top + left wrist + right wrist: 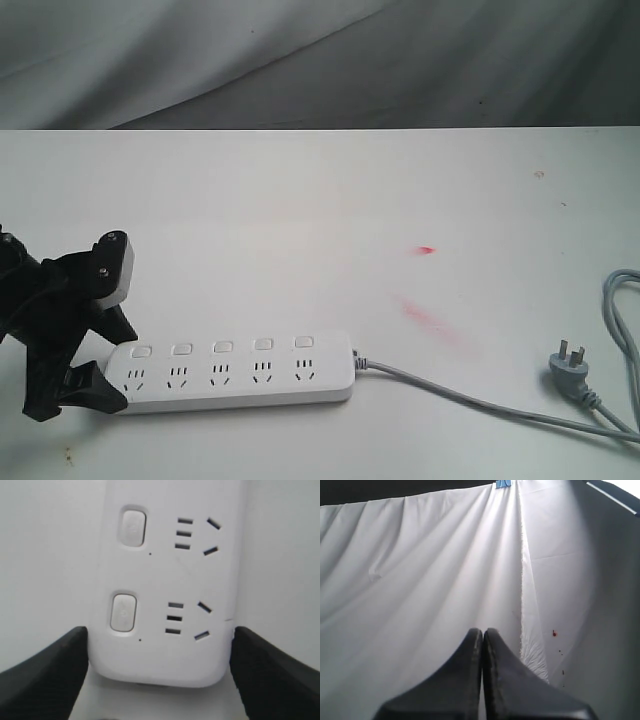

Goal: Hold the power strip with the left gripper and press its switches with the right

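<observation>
The long white power strip [235,375] lies flat near the table's front, its five switches [222,347] in a row above the sockets. My left gripper [118,368] straddles the strip's left end, one black jaw against each long side. In the left wrist view the strip [165,580] fills the gap of the left gripper [160,630], and two switches [123,612] show. My right gripper [483,630] is shut on nothing, faces a white cloth and is outside the exterior view.
The grey cord [450,390] runs right from the strip and loops back to the plug [572,362] near the right edge. Red smears [425,318] mark the white table [300,200]. A draped cloth [300,60] hangs behind the table.
</observation>
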You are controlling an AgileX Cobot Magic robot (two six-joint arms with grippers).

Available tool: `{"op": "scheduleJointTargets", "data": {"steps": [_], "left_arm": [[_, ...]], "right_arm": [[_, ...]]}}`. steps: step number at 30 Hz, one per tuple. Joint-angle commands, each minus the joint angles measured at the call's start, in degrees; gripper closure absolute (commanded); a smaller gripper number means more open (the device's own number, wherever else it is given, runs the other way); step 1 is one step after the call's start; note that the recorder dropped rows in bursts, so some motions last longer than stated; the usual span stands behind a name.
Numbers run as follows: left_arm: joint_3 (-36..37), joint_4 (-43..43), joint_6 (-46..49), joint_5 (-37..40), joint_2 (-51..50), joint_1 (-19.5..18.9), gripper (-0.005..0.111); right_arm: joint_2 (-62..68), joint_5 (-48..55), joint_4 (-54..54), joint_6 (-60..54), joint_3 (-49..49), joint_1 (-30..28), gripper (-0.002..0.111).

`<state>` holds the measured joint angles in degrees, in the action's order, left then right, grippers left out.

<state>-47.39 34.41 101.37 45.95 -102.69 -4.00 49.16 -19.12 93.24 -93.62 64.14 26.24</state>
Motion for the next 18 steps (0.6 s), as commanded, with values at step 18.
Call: {"op": "scheduleJointTargets", "data": {"steps": [18], "left_arm": [[-0.14, 0.74, -0.19, 0.38, 0.03, 0.20, 0.067]], "right_arm": [[-10.93, 38.11, -20.57, 24.28, -13.72, -16.18, 0.108]]}}
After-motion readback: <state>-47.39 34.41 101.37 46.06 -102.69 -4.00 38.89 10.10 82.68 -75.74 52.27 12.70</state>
